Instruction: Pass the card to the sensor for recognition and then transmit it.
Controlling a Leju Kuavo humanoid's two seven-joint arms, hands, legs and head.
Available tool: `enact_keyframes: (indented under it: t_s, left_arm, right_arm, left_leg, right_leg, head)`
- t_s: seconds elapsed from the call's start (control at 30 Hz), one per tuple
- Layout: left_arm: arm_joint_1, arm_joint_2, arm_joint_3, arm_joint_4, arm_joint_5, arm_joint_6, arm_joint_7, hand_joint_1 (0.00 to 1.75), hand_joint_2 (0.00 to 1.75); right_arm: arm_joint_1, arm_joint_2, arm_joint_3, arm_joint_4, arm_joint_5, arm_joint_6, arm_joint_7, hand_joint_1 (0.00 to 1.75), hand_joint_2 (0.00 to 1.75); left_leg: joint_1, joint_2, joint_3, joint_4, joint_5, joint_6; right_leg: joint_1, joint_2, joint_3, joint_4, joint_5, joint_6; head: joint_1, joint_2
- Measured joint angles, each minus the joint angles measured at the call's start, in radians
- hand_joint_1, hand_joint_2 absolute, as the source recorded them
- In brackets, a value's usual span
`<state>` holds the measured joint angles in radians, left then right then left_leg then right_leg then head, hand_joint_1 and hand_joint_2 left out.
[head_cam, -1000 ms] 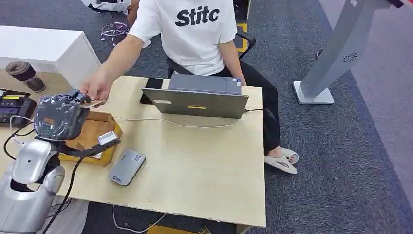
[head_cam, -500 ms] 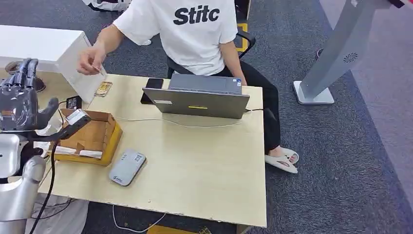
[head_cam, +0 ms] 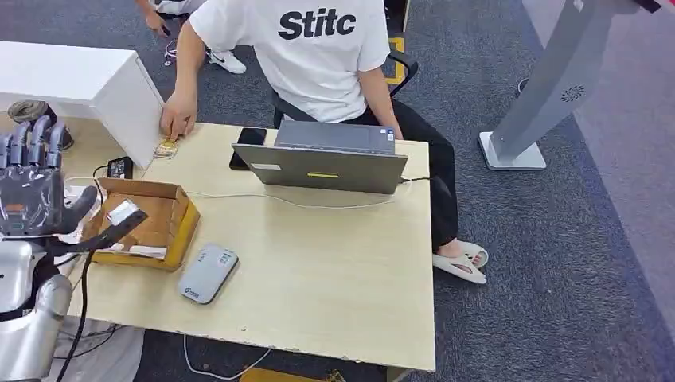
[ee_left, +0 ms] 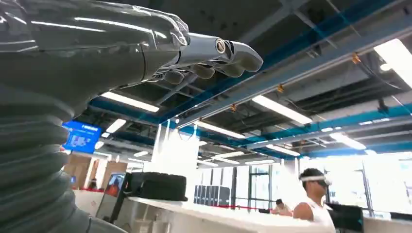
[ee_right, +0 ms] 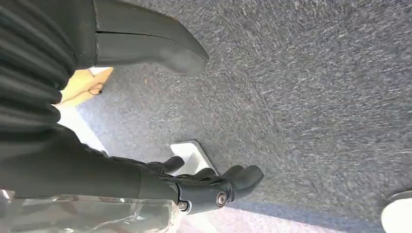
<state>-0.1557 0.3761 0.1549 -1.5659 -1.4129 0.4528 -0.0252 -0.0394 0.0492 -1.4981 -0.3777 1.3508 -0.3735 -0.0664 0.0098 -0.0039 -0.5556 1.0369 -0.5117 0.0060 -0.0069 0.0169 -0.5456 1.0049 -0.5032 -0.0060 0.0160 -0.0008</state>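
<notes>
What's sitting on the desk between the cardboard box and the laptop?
In the head view only a white cable crosses bare desk between the cardboard box and laptop.

The left hand (head_cam: 32, 187) is raised, palm-back toward the head camera, fingers (head_cam: 36, 139) straight up and slightly apart, thumb out sideways, holding nothing. The right hand (ee_right: 194, 187) hangs downward, its dark fingers (ee_right: 240, 177) loosely extended and empty.
</notes>
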Motion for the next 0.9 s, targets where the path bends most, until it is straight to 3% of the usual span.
enact_keyframes:
  t_s: [0.2, 0.47, 0.7, 0.9]
  left_arm:
    - [0.156, -0.024, -0.001, -0.086, -0.021, -0.009, 0.005, 0.00, 1.75]
    - [0.226, -0.027, 0.000, -0.155, 0.069, -0.066, -0.014, 0.00, 1.75]
    - [0.234, -0.014, 0.013, -0.175, 0.242, -0.207, -0.070, 0.00, 1.75]
    - [0.241, 0.044, 0.030, -0.174, 0.321, -0.375, -0.089, 0.00, 1.75]
  right_arm:
    - [0.002, 0.003, -0.008, -0.003, -0.002, 0.014, 0.020, 0.00, 1.75]
    - [0.002, 0.013, -0.016, -0.013, -0.004, 0.015, 0.021, 0.00, 1.75]
    - [0.004, 0.023, -0.026, -0.027, -0.003, 0.026, 0.021, 0.00, 1.75]
    - [0.004, 0.028, -0.027, -0.034, 0.002, 0.034, 0.038, 0.00, 1.75]
  left_leg:
    - [0.000, 0.000, 0.000, 0.000, -0.001, 0.001]
    - [0.000, 0.000, 0.000, 0.000, 0.000, 0.001]
    - [0.000, 0.000, 0.000, 0.000, 0.000, 0.001]
    - [0.000, 0.000, 0.000, 0.000, 0.000, 0.001]
  right_leg:
    - [0.000, 0.000, 0.000, -0.001, -0.001, 0.001]
    - [0.000, -0.001, 0.000, -0.001, 0.000, 0.001]
    - [0.000, -0.001, 0.000, 0.000, 0.000, 0.000]
    - [0.000, -0.001, 0.000, 0.000, -0.001, 0.000]
  head:
    - [0.000, 0.000]
    - [0.000, 0.000]
    - [0.000, 0.000]
    - [0.000, 0.000]
